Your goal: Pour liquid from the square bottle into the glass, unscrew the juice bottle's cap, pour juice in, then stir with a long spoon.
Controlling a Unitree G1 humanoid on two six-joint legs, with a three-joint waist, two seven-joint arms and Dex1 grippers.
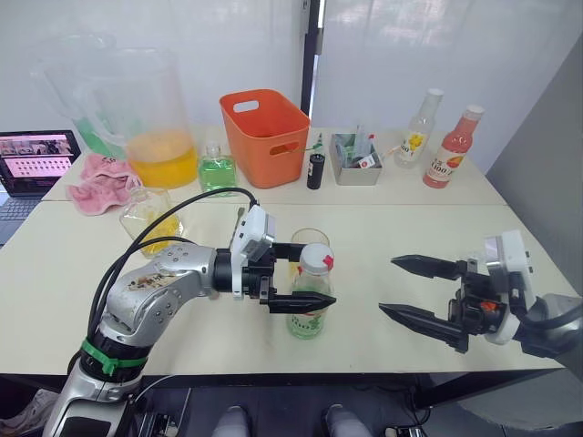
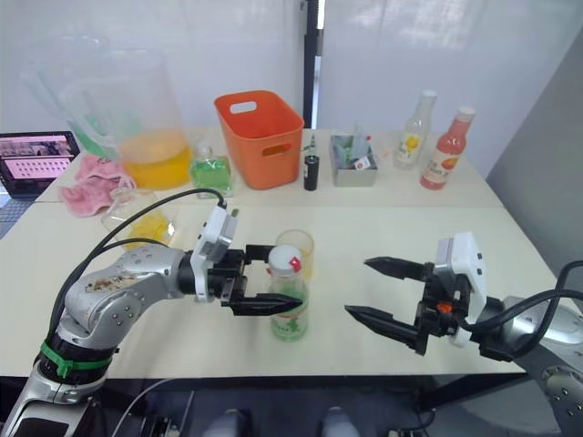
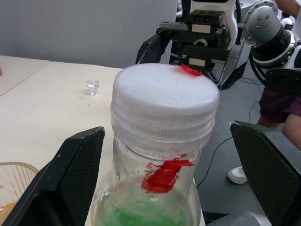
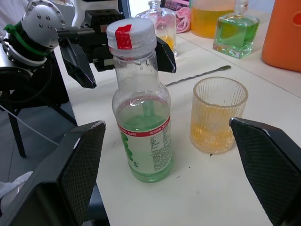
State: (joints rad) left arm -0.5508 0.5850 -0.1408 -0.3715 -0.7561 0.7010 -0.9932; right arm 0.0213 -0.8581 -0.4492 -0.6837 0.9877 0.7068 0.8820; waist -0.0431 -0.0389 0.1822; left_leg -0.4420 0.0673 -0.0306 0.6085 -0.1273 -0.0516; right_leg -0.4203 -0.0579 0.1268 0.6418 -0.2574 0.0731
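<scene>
Bench [image 1: 383,273]: pale cream top, carrying every item listed here
Pitcher [image 1: 150,114]: huge clear vessel at the far left, orange-yellow liquid in its base
Basket [image 1: 266,137]: orange plastic, far centre, just beside the small bottle of green liquid [image 1: 217,168]
Left gripper [image 1: 305,273]: reaching in from the left, jaws spread, one finger on either side of the juice bottle's upper part (no contact can be told from the left wrist view)
Right gripper [image 1: 401,287]: low over the right of the bench, jaws spread wide and holding nothing, tips pointing toward the juice bottle, well apart from it
Juice bottle [image 4: 143,127]: upright near the front centre, green-and-white label, partly filled
Square bottle [image 1: 150,217]: faceted clear glass, yellow liquid low inside, standing behind the left arm, near the pink cloth [image 1: 96,182]
Glass [image 4: 217,115]: ribbed tumbler just behind the juice bottle, some yellow liquid [image 4: 211,132] inside
Long spoon [image 4: 197,75]: thin silver stem lying flat on the bench left of the glass
Cap [image 3: 164,101]: white, screwed on the juice bottle, with a red tape strip across top and neck
</scene>
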